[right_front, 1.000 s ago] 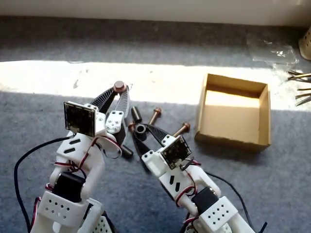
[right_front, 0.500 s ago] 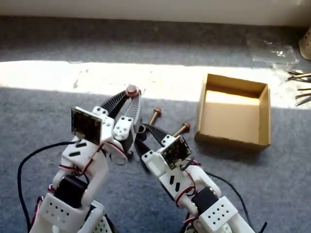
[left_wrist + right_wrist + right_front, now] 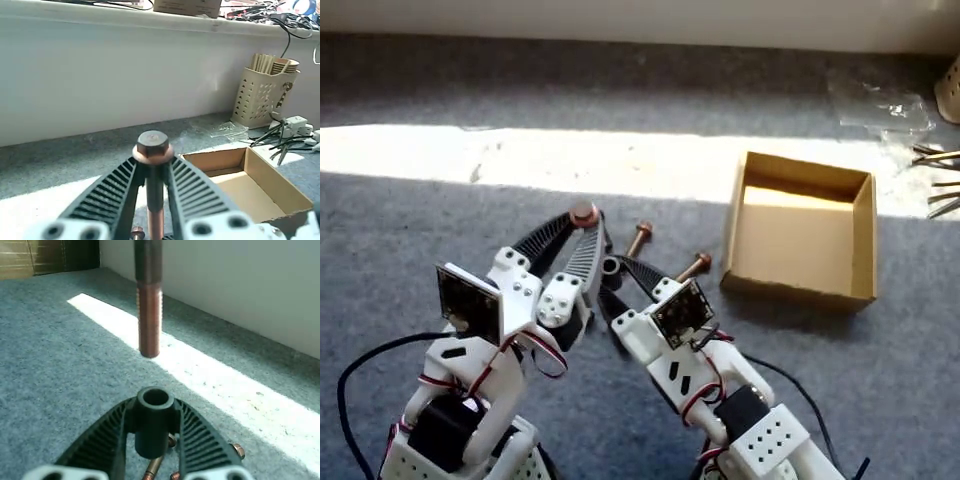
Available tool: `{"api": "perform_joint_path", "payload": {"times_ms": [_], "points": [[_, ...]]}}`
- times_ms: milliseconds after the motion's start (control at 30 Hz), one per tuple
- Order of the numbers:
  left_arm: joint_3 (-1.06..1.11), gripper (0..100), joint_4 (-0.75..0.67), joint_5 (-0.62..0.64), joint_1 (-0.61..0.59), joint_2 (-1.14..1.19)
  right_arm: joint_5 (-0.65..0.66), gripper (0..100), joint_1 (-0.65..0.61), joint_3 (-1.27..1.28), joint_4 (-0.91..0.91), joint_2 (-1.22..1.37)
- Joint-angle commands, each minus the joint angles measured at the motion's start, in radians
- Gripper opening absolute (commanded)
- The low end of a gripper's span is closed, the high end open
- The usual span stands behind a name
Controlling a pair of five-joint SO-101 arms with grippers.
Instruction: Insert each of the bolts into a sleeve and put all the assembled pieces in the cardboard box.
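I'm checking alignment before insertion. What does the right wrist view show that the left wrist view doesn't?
Right wrist view adds: the sleeve upright in the right gripper, bore open, the bolt hanging tip-down above it, not touching. Left wrist view adds: the hex head clamped in the left gripper, the cardboard box, a beige basket. Both: that bolt, grey carpet, white wall.

Quantities counted in the high view were as follows: three bolts (image 3: 583, 213) (image 3: 639, 238) (image 3: 694, 266), one sleeve (image 3: 610, 266), one box (image 3: 800, 280), two arms (image 3: 490, 360) (image 3: 700, 370).
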Motion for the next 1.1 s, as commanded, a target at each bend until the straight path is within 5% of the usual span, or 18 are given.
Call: {"api": "perform_joint_path", "payload": {"times_ms": [0,1067], "points": [[0.007,0,0.000,0.002,0.027,-0.015,-0.008,0.5,-0.004,0.079,-0.018,-0.016],[0.180,0,-0.115,0.000,0.025,-0.024,-0.008,0.5,-0.004,0.079,-0.018,-0.016]]}}
